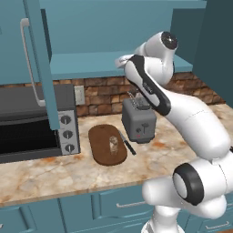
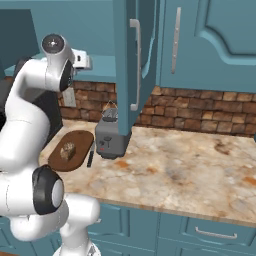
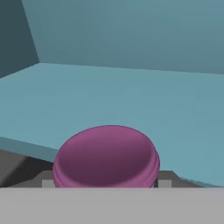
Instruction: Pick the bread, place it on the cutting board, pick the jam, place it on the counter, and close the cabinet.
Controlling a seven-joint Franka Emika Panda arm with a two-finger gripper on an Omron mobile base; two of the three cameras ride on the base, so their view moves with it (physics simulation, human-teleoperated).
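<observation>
The jam's [image 3: 106, 156] magenta lid sits close between my fingertips in the hand view, and my gripper [image 3: 105, 183] is shut on it at the front edge of the cabinet's inner shelf [image 3: 131, 100]. From the base cameras my gripper [image 1: 122, 61] [image 2: 83, 61] hangs at that shelf edge, above the toaster. The bread [image 1: 113, 144] [image 2: 67, 151] lies on the dark oval cutting board [image 1: 99, 136] [image 2: 80, 142] on the marbled counter [image 1: 54, 168] [image 2: 190, 165]. Both doors of the teal cabinet [image 1: 38, 59] [image 2: 127, 65] stand open.
A grey toaster [image 1: 139, 120] [image 2: 111, 136] stands right of the board, with a black-handled knife [image 1: 127, 143] [image 2: 91, 157] between them. A dark oven [image 1: 32, 123] fills the counter's left. The open right door [image 2: 127, 65] hangs over the toaster. Teal drawers [image 2: 210, 232] run below.
</observation>
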